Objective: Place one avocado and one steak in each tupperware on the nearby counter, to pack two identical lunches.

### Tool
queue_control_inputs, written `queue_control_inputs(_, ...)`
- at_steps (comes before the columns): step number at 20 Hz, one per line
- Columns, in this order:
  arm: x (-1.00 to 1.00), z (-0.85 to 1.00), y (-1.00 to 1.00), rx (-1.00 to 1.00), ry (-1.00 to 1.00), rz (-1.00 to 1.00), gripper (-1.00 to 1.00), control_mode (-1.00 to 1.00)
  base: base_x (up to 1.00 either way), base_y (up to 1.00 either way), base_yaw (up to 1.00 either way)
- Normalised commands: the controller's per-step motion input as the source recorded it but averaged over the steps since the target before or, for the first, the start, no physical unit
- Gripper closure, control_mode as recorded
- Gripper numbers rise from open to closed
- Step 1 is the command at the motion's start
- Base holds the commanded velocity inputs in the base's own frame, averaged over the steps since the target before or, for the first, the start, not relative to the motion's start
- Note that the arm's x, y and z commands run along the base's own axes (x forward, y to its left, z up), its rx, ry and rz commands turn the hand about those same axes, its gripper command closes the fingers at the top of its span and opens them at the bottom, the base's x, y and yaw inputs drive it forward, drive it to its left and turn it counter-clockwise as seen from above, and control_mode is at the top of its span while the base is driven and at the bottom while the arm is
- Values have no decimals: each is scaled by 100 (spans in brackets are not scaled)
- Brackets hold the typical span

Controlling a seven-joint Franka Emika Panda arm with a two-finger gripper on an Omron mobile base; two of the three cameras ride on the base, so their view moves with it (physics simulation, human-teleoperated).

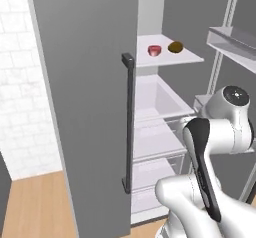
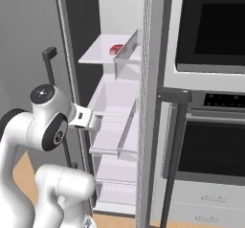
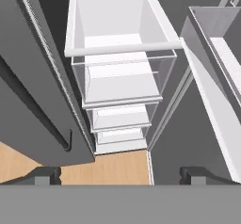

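Observation:
A red-pink steak (image 1: 154, 50) and a dark-brown avocado (image 1: 175, 47) lie side by side on the upper white shelf (image 1: 187, 58) of the open fridge. From the right base view the steak (image 2: 115, 50) shows on the same shelf, partly behind a door bin. My gripper (image 3: 122, 176) is open with nothing between its fingertips (image 3: 47, 175). It hangs inside the fridge opening, well below that shelf, and looks down over the drawers. The tupperware and the counter are out of view.
The grey fridge door (image 1: 85, 107) with its dark bar handle (image 1: 128, 122) stands open on the left. An open white drawer (image 3: 117, 16) and lower drawers sit beneath the hand. Door bins (image 3: 212, 77) line the right. A black wall oven (image 2: 210, 26) is right of the fridge.

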Motion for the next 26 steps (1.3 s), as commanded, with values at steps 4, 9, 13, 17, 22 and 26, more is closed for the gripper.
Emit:
queue_control_inputs(4, 0, 0, 0, 0, 0, 0, -100, 100, 40, -39, 0)
queue_control_inputs(9, 0, 0, 0, 0, 0, 0, -100, 100, 49, -27, -1)
queue_control_inputs(13, 0, 0, 0, 0, 0, 0, -100, 100, 64, -3, 0)
queue_control_inputs(17, 0, 0, 0, 0, 0, 0, -100, 100, 48, -6, 0)
queue_control_inputs(22, 1, 57, 2, 0, -12, -1, -100, -100, 8, 0, 0)
queue_control_inputs(26, -19, 100, 0, 0, -33, 0, -100, -100, 0, 0, 0)
